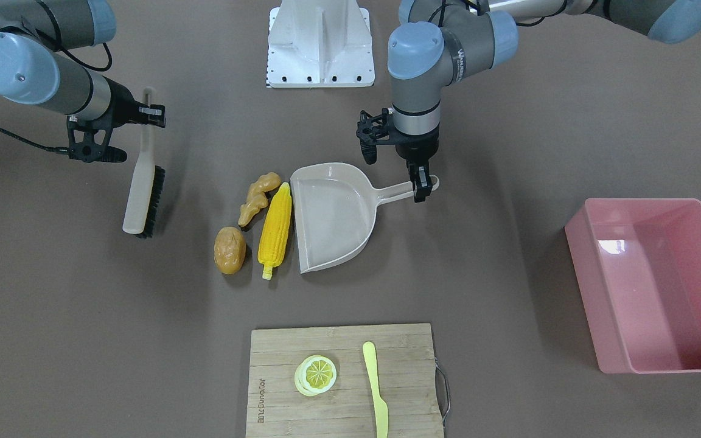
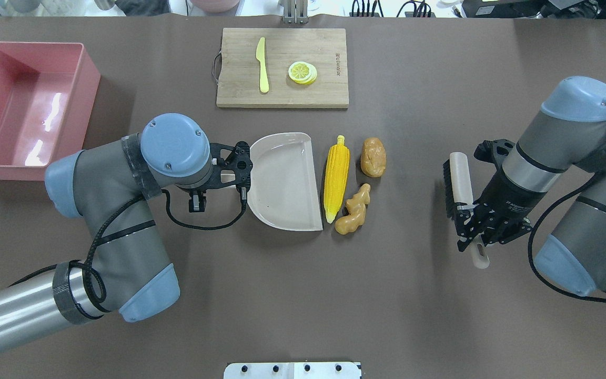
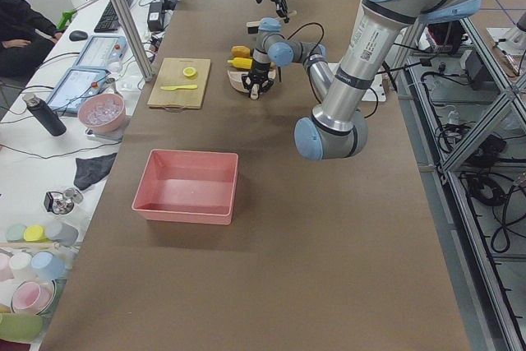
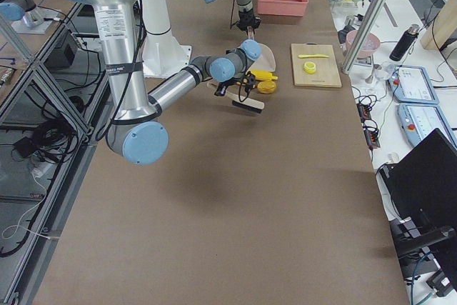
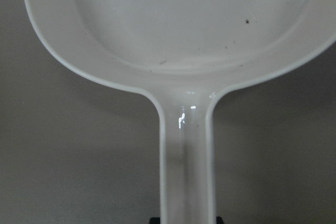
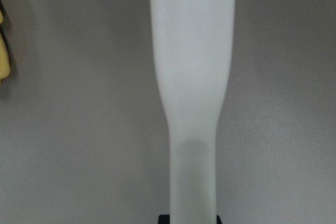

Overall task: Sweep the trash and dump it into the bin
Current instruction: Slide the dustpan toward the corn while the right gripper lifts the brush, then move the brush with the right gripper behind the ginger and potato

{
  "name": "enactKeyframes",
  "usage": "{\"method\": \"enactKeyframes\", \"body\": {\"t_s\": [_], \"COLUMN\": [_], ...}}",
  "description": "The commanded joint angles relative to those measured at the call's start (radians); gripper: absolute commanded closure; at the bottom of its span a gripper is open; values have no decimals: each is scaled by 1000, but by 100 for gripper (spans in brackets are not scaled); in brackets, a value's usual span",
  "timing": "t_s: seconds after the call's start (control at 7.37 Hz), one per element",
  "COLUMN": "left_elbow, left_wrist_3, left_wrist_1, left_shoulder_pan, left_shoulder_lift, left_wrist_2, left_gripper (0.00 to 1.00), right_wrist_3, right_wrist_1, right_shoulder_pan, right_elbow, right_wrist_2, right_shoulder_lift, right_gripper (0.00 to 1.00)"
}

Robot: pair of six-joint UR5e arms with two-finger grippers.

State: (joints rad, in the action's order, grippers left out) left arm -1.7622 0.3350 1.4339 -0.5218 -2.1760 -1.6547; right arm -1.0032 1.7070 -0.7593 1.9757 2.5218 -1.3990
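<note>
The trash lies in a row at the beige dustpan's [image 1: 332,213] open mouth: a yellow corn cob [image 1: 275,228] touching the lip, a knobbly ginger root [image 1: 257,198] and a brown potato [image 1: 230,249] just beyond it. My left gripper [image 1: 421,185] is shut on the dustpan's handle [image 5: 186,171], and the pan rests flat on the table. My right gripper [image 2: 474,234] is shut on the handle of a beige brush [image 2: 458,181] with black bristles, held well to the side of the trash. The pink bin [image 2: 90,100] stands empty at the table's left end.
A wooden cutting board [image 1: 283,365] with a lemon slice [image 1: 316,373] and a pale yellow knife [image 1: 375,383] lies at the far edge, beyond the dustpan. A white base plate [image 1: 320,42] sits at the robot's side.
</note>
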Motion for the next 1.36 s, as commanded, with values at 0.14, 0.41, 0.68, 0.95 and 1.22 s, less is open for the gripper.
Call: {"method": "enactKeyframes", "body": {"t_s": [0.14,0.41,0.68,0.95,1.22], "left_elbow": [3,1,1,1,1], "left_wrist_3": [1,1,1,-1,-1], "left_wrist_1": [-9,-9,-10,-15,-15], "left_shoulder_pan": [2,2,2,2,2], "left_shoulder_lift": [-2,-5,-5,-7,-11], "left_wrist_2": [4,4,4,3,3], "left_gripper": [100,100,100,100,100], "right_wrist_3": [0,-2,-14,-6,3], "right_wrist_1": [0,0,57,100,99], "right_shoulder_pan": [17,53,64,72,115], "right_elbow": [0,-9,-35,-116,-127], "right_wrist_2": [0,-11,-62,-138,-204], "right_shoulder_lift": [9,40,124,198,204], "right_gripper": [100,100,100,100,100]}}
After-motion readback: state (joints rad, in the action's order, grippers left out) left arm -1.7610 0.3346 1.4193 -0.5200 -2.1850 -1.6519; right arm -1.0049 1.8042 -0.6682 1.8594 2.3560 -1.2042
